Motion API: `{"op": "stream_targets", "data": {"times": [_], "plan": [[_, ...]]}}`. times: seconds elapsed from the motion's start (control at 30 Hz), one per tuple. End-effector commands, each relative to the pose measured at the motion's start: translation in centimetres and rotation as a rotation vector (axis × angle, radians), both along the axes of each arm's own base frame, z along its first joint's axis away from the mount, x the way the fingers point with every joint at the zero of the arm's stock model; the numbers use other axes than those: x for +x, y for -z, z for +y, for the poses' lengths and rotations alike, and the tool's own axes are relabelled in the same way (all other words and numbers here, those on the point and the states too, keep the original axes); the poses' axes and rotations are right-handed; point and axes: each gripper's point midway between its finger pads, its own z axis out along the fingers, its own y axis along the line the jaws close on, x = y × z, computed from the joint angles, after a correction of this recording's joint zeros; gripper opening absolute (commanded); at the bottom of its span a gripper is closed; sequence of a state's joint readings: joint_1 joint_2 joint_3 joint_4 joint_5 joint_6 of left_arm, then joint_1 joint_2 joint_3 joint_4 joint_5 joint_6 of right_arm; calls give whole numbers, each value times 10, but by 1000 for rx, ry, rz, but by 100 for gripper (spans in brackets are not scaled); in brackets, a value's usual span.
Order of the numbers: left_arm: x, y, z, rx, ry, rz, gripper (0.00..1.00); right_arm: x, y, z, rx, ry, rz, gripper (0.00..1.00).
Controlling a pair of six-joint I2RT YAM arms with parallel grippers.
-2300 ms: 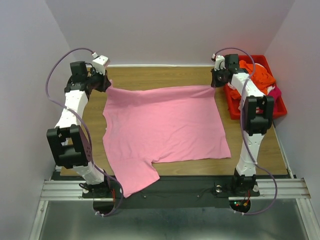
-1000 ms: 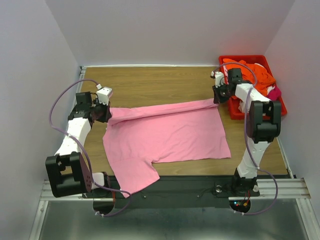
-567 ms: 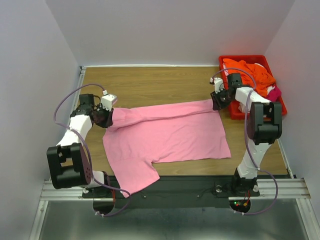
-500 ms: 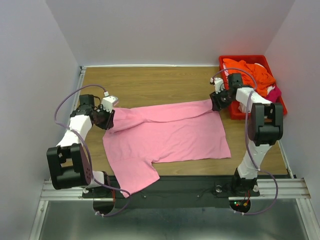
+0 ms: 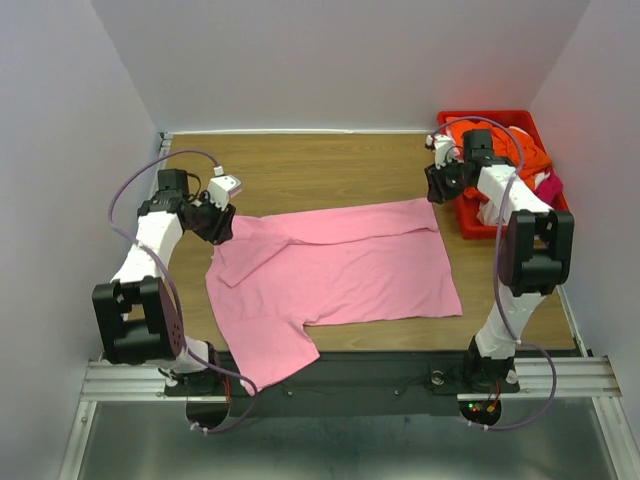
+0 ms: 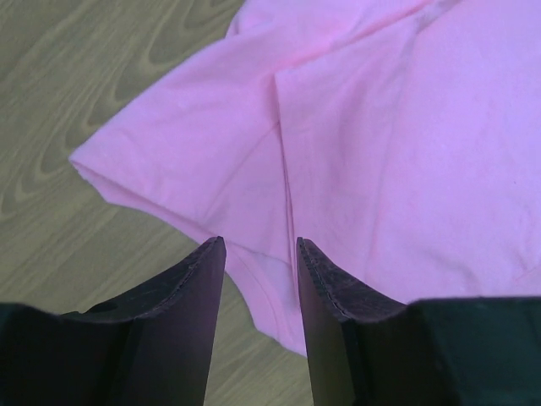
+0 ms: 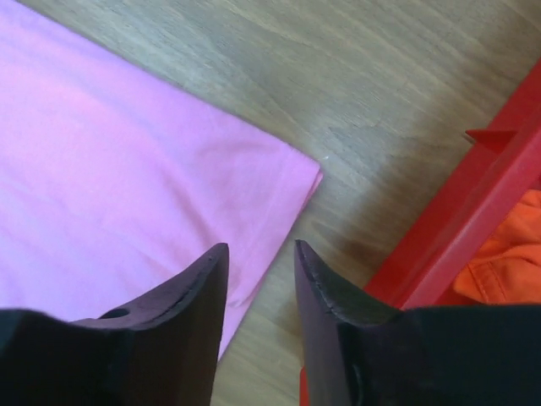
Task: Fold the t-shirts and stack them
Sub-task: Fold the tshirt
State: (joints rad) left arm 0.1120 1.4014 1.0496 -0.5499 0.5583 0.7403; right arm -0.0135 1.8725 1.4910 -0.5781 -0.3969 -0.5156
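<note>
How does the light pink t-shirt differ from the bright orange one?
The light pink cloth t-shirt lies on the wooden table; the bright orange cloth t-shirt lies in the red plastic bin. The pink one is spread out, far edge folded over; the orange one is crumpled. Both are plain.

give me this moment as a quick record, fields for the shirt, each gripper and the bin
pink t-shirt: spread on the table, far edge folded forward in a band, one sleeve over the near edge
left gripper: open, over the shirt's far left corner
right gripper: open, over the far right corner
red bin: far right, holds an orange shirt
stack: none yet
</note>
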Motion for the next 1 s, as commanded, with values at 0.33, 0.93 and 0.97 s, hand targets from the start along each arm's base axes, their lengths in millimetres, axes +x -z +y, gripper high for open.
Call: {"op": "stream_targets", "data": {"times": [0.33, 0.93, 0.97], "plan": [[65, 33, -47, -114, 5, 71, 55, -9, 56, -2, -26, 49, 175, 37], [59, 65, -75, -113, 79, 164, 26, -5, 56, -7, -44, 60, 178, 36], [57, 58, -77, -118, 91, 154, 17, -5, 56, -6, -44, 58, 178, 36]]}}
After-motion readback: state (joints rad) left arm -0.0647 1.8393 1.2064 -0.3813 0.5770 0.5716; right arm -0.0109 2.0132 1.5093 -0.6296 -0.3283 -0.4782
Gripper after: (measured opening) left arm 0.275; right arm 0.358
